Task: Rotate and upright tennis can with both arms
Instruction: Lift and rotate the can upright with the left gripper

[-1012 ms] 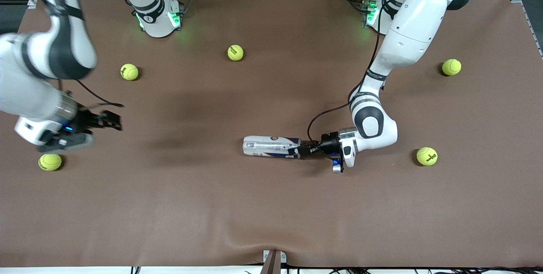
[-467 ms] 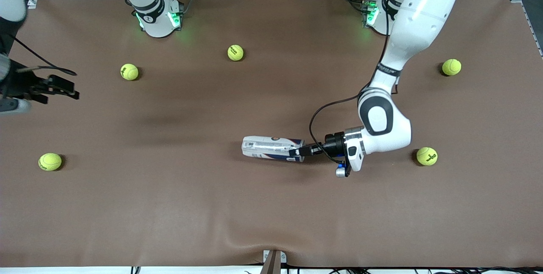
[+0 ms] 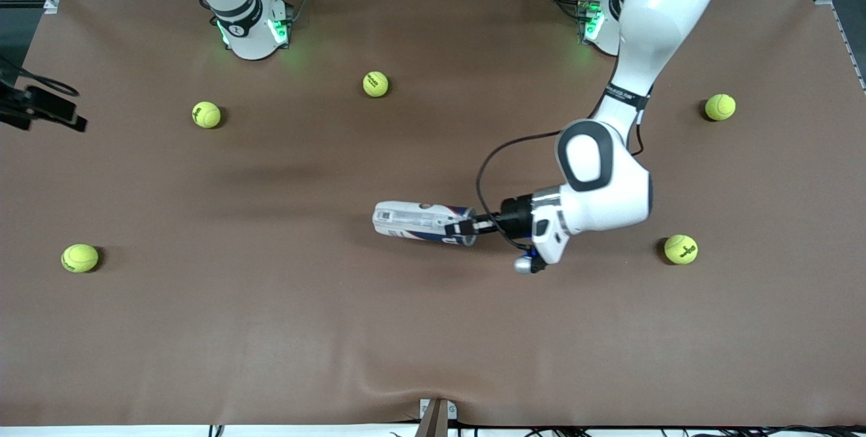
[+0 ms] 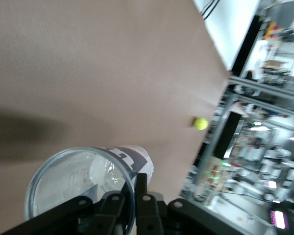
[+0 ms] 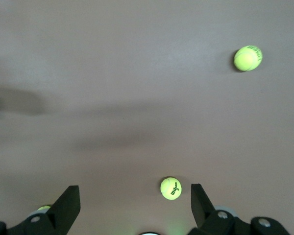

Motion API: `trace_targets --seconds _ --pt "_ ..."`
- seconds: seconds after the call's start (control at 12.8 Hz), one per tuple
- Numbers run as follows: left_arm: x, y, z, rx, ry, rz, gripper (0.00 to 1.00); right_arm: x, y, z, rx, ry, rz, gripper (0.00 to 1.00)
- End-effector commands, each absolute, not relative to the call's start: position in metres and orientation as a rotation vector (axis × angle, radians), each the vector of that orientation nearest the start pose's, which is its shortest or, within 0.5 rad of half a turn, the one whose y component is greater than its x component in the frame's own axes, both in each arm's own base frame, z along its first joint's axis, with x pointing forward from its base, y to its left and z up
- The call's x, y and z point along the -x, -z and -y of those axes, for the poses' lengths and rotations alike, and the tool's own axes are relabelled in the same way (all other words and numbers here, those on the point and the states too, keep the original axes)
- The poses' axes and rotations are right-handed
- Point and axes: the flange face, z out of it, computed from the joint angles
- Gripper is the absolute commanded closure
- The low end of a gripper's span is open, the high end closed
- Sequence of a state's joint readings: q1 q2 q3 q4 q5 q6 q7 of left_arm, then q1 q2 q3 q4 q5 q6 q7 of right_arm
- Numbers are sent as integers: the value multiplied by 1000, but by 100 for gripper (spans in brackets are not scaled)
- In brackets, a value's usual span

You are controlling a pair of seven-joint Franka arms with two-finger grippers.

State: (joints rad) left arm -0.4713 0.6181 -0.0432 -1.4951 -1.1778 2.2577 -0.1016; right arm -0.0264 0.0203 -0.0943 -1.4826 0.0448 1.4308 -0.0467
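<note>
- The tennis can (image 3: 423,222) is held on its side well above the brown tabletop (image 3: 433,329), about at the frame's centre in the front view, its long axis running nearly level across the picture with a slight downward slant toward the right
- The left end effector (image 3: 462,228) is clamped on the can's right-hand end; the left wrist view shows one finger (image 4: 141,188) pinching the wall at the open mouth of the tennis can (image 4: 83,186), so the grip is on the rim rather than around the body
- From that end effector the can stretches away toward the frame's left, along the line of the wrist; uprighting it likely means swinging the free, left-hand end down or lifting the held end up
- The left arm is plainly the nearer; the right end effector (image 3: 44,107) sits at the far left edge of the front view, well apart from the can, its fingers spread wide in its own wrist view (image 5: 132,205)
- Five tennis balls are scattered around; the nearest (image 3: 680,249) rests behind the can, clear of it
</note>
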Motion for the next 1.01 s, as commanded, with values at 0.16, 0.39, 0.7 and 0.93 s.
trace_targets --seconds 0.16,0.39,0.7,0.93 --pt "-622 -405 447 -2359 105 -330 100 -548 -656 52 3147 -85 -120 0" --pt "-594 -413 476 -2584 -12 -196 100 -547 -656 54 3165 -88 -122 0" --pt "-548 -412 514 -2873 -147 -2 100 -553 -657 44 3159 -33 -100 0" --pt "-515 -407 538 -3050 -273 127 100 -553 -657 45 3158 -28 -104 0"
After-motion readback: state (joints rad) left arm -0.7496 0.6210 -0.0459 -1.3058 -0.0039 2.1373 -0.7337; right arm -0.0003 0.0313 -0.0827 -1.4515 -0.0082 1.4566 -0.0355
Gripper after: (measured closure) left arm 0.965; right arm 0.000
